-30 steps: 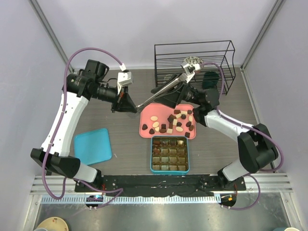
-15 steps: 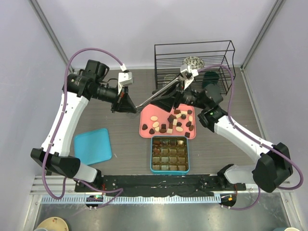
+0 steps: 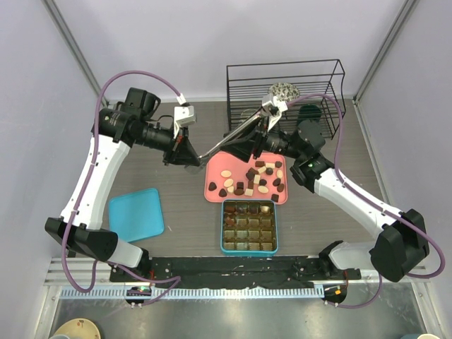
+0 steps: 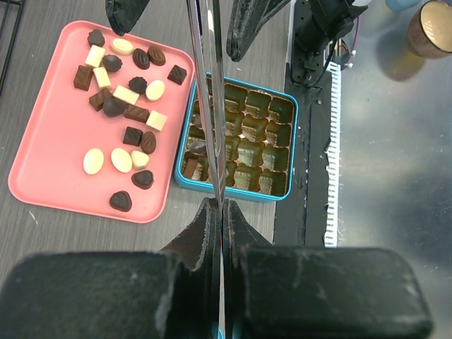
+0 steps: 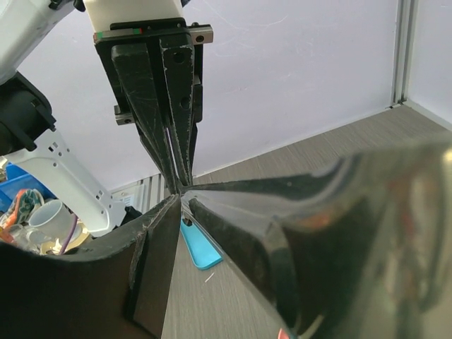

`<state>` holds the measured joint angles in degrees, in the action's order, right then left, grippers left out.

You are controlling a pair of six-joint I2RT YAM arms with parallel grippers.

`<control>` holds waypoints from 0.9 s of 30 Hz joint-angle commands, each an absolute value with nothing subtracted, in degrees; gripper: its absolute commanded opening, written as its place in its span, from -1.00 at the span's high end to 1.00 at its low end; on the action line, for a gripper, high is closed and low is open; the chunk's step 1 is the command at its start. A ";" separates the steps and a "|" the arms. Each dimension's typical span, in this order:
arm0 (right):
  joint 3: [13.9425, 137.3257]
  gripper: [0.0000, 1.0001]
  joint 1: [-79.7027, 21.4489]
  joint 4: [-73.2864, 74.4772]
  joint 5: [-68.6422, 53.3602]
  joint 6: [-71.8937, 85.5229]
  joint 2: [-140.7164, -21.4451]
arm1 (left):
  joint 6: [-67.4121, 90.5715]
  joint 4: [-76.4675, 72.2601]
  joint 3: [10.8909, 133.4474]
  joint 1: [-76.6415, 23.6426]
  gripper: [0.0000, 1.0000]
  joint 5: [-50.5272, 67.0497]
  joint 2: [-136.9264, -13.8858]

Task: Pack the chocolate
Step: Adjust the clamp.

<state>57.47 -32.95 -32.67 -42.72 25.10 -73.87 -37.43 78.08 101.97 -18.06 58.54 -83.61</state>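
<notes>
Several chocolate pieces, dark, brown and cream, lie on the pink tray. In front of it stands the teal box with brown compartments, and several pieces sit inside. My left gripper is shut on the end of long metal tongs. The tongs slant up over the tray's back edge. My right gripper straddles the tongs, its fingers a little apart from the metal arms.
A teal lid lies flat at the left. A black wire rack stands at the back right. A cup sits beyond the table's near edge. The left gripper hangs close before the right wrist camera.
My right arm swung its elbow outward and turned its gripper at the tongs, and its fingers narrowed around them. The left gripper and the tongs stayed put.
</notes>
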 commanded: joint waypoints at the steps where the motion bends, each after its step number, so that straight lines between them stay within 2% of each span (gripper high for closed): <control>1: 58.71 -0.14 -33.40 -37.35 -41.75 27.76 -73.30 | -37.44 95.10 102.92 -19.07 0.99 61.70 -82.09; 10: 55.38 -0.13 -33.31 -47.02 -42.71 34.36 -73.65 | -37.44 95.10 102.74 -19.07 0.99 61.26 -81.48; 16: 52.91 -0.08 -33.05 -45.62 -41.40 33.49 -71.81 | -37.27 95.10 103.27 -18.99 0.99 61.08 -81.12; 27: 54.93 -0.11 -29.10 -38.41 -45.08 30.85 -68.47 | -37.79 95.10 102.31 -18.98 1.00 58.89 -79.89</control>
<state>52.90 -30.81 -39.94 -42.59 32.14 -71.40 -37.34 77.97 101.95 -18.74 58.26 -82.30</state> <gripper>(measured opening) 0.547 0.020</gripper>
